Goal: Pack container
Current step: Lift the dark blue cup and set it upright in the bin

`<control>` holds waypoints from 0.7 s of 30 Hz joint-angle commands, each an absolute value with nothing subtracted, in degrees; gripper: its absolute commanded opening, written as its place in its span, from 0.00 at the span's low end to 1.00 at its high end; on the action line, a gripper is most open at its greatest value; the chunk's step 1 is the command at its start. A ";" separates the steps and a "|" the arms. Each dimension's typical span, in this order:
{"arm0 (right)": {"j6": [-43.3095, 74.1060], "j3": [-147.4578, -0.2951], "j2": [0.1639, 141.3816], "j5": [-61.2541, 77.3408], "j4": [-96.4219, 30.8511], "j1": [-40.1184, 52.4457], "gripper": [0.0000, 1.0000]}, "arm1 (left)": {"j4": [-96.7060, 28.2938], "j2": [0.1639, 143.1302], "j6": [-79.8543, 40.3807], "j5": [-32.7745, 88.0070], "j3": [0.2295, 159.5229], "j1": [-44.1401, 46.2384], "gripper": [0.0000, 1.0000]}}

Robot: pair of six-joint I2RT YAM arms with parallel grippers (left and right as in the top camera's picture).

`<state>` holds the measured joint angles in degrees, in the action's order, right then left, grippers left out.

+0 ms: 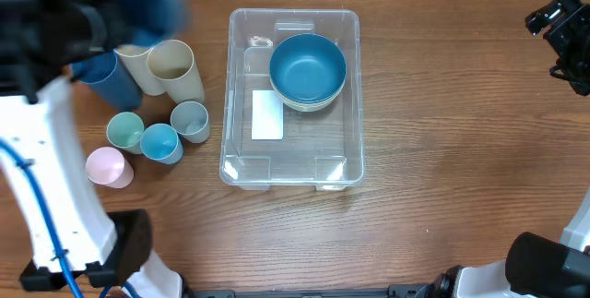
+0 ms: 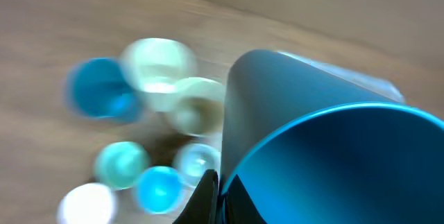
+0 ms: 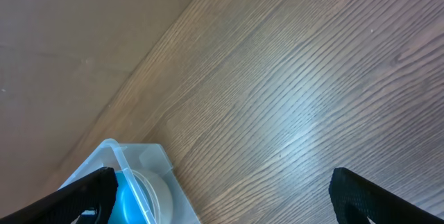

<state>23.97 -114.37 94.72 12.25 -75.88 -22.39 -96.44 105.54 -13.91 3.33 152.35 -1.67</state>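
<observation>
The clear container (image 1: 241, 53) stands mid-table with a white label (image 1: 267, 114) on its base and a blue bowl (image 1: 307, 67) nested on a pale bowl in its far right corner. My left gripper (image 2: 220, 191) is shut on the rim of a dark blue cup (image 2: 326, 148), held in the air at the far left of the table (image 1: 146, 5), blurred by motion. My right gripper (image 3: 222, 193) is open and empty, far right near the back edge (image 1: 562, 30). It sees a corner of the container (image 3: 149, 158).
Left of the container stand several cups: a beige one, a cream one (image 1: 136, 63), a dark blue one (image 1: 111, 78), a grey-blue one (image 1: 190, 120), a teal one (image 1: 125, 132), a bright blue one (image 1: 160, 142) and a pink one (image 1: 109, 166).
</observation>
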 commanded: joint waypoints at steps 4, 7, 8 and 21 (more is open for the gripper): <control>24.05 -114.72 94.35 12.53 -75.57 -22.31 1.00 | -95.57 113.49 -12.67 1.08 151.98 16.64 0.04; 24.05 -114.72 94.35 12.53 -75.57 -22.31 1.00 | -96.18 119.28 -14.39 1.08 151.98 18.55 0.04; 24.05 -114.72 94.35 12.56 -75.57 -22.31 1.00 | -96.51 121.36 -14.52 1.06 151.98 18.83 0.04; 24.05 -114.72 94.35 12.53 -75.57 -22.31 1.00 | -96.82 122.58 -15.42 1.02 151.98 18.79 0.04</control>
<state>23.94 -114.37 94.72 12.25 -75.85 -22.39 -96.68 126.52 -14.63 1.30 151.37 18.68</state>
